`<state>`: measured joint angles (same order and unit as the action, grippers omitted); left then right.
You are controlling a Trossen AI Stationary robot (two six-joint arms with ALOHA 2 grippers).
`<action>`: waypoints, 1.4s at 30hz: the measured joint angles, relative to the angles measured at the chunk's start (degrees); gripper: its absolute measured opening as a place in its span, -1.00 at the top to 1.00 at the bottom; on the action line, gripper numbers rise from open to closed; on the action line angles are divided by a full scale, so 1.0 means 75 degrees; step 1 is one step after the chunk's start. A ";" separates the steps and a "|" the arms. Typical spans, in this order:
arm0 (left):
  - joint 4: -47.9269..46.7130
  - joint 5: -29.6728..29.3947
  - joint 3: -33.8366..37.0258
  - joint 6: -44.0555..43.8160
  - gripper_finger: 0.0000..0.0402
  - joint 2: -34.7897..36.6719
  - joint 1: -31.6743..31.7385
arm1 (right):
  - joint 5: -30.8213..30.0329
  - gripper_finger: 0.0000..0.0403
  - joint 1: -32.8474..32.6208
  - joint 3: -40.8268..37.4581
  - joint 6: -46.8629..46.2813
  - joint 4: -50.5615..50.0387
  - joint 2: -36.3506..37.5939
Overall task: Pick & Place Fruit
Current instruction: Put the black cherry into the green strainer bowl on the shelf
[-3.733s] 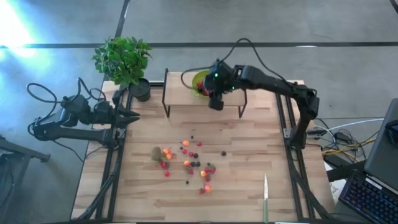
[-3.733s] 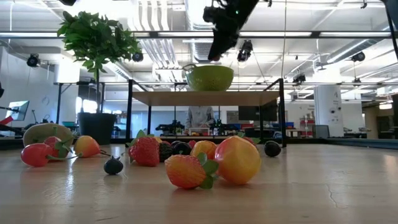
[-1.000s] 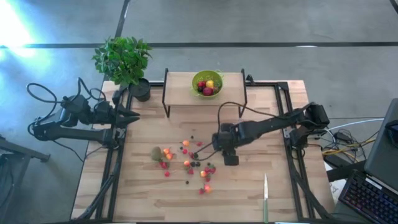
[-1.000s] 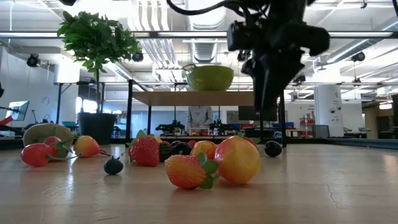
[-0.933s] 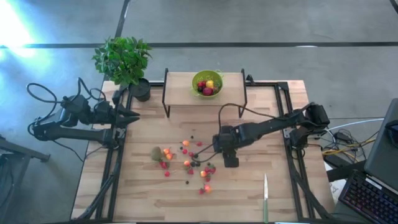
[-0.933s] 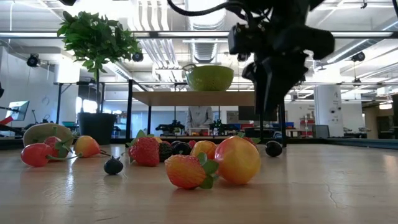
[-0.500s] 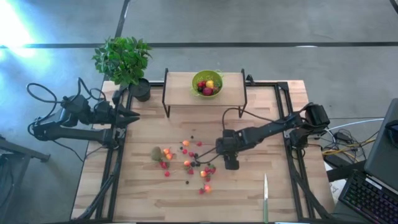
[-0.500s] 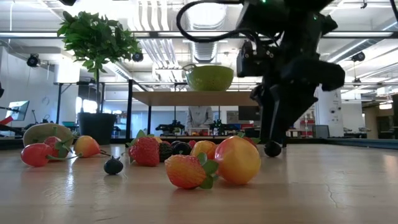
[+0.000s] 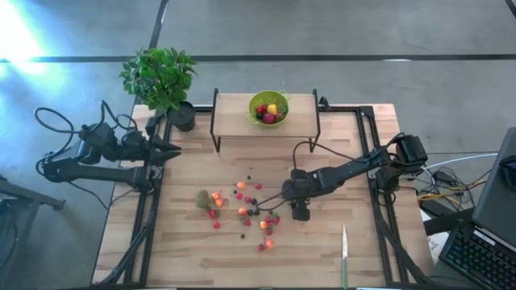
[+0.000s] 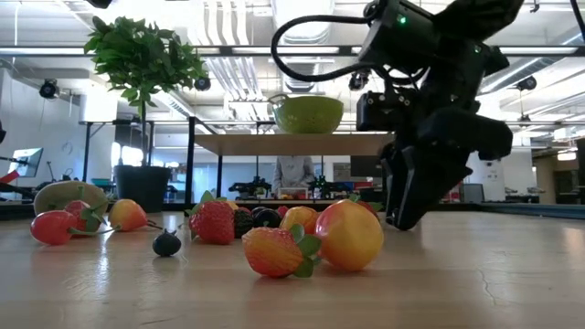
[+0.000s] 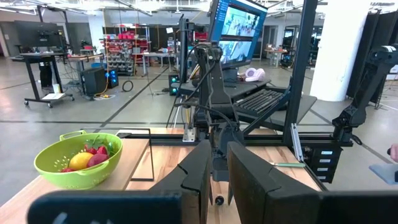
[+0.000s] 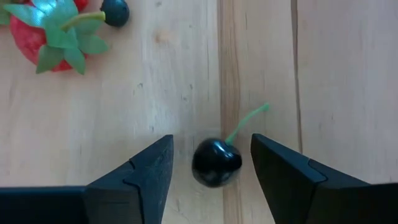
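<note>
Risk, we judge: our open right gripper (image 12: 211, 163), straddling the cherry (image 12: 216, 163) low in frame, may nudge it rolling.

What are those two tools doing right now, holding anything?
Left tool: slightly open, holding nothing.
Right tool: open, holding nothing, straddling a small shiny dark cherry on the wooden table.

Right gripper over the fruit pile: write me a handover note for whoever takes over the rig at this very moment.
Right gripper: jaws open, low over the table, straddling a dark cherry with a green stem; not gripped yet.
Left gripper: jaws slightly open, idle at the table's left edge.
Done: a few fruits sit in the green bowl on the raised shelf.
Left: the kiwi, strawberries, orange fruits and dark berries lie scattered mid-table. The knife lies apart near the front edge.
</note>
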<state>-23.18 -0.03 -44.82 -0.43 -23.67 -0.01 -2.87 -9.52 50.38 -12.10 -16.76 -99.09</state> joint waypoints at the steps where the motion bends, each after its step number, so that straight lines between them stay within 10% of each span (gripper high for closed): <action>1: 0.0000 0.0000 0.0001 0.0000 0.69 0.0000 0.0000 | -0.0014 -0.05 0.0000 -0.0037 -0.0001 0.0001 0.0000; 20: 0.0000 0.0003 0.0000 0.0000 0.69 0.0002 -0.0006 | -0.0016 0.47 0.0000 -0.0142 -0.0050 0.0278 -0.0035; 42: 0.0000 0.0001 0.0000 0.0000 0.69 0.0002 0.0001 | -0.0012 0.40 0.0000 -0.0139 -0.0047 0.0275 -0.0038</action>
<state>-23.18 -0.03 -44.81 -0.43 -23.66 -0.01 -2.96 -9.52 49.34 -12.45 -14.70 -99.37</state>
